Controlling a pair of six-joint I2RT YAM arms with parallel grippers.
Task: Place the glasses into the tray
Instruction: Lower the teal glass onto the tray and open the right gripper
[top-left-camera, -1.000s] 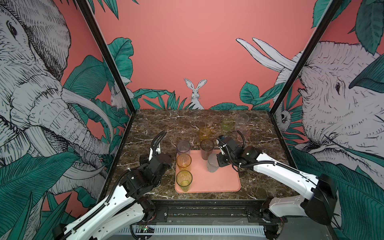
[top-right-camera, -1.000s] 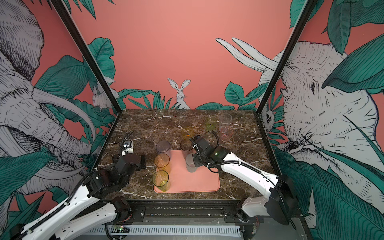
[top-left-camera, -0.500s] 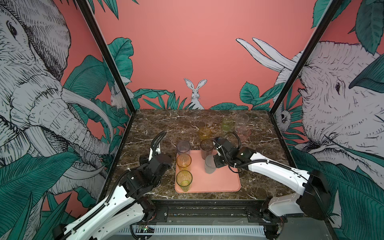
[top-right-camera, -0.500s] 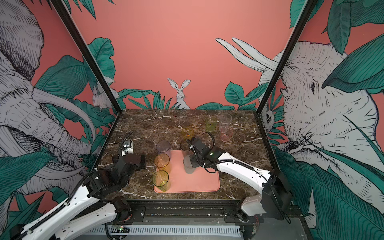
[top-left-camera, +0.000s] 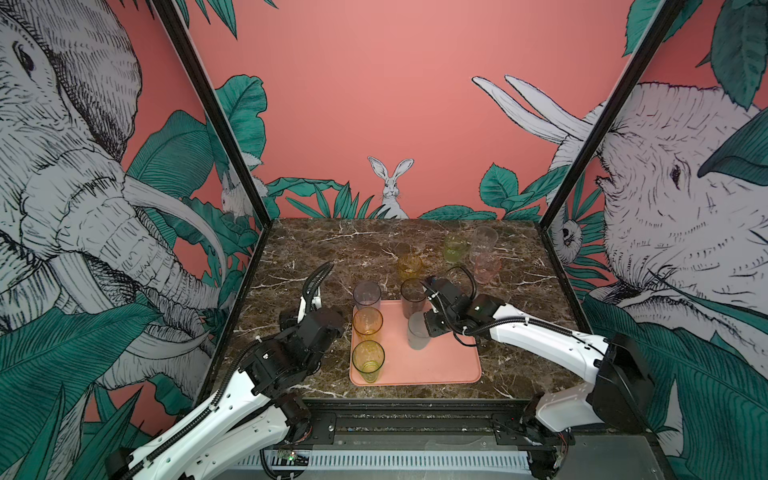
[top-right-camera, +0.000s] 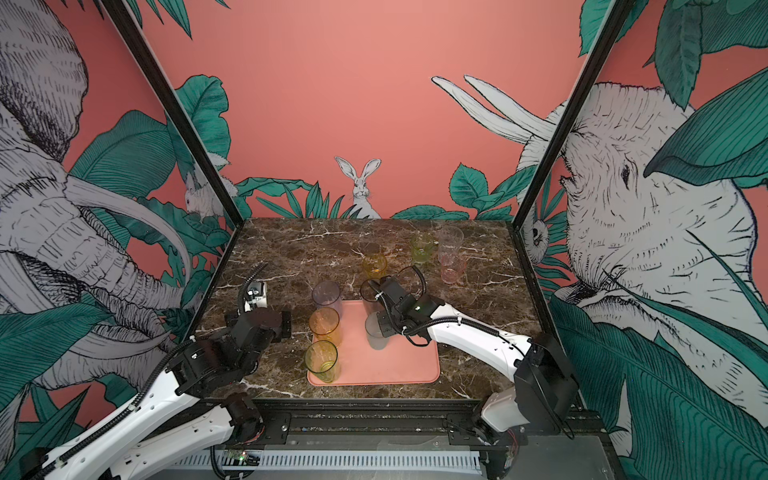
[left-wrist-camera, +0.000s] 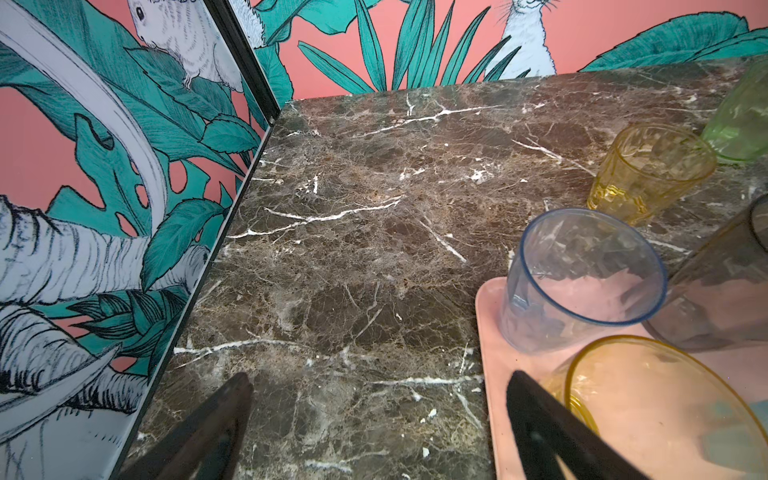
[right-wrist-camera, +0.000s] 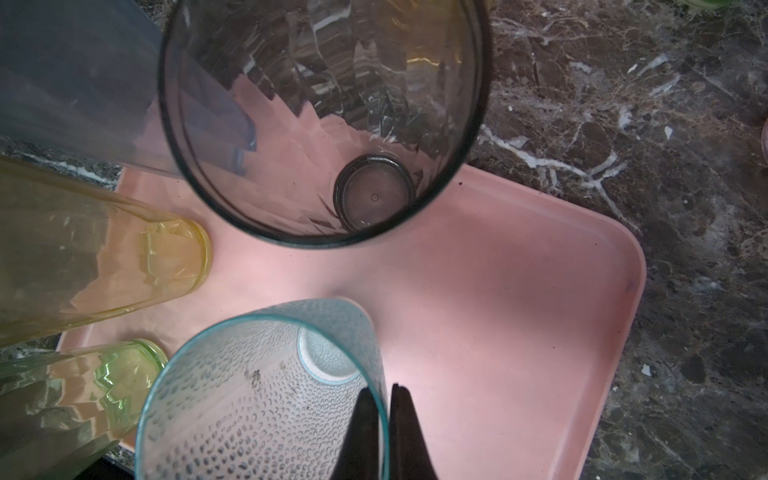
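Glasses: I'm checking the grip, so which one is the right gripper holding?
The frosted teal-grey tumbler: the right gripper pinches its rim, one finger inside, one outside. It alone has a dotted, frosted wall.

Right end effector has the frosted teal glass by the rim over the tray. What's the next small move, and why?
Probably ease the right end effector straight down. It pinches the frosted teal glass by its rim over a bare patch of the tray, and I can't tell whether the base is seated yet.
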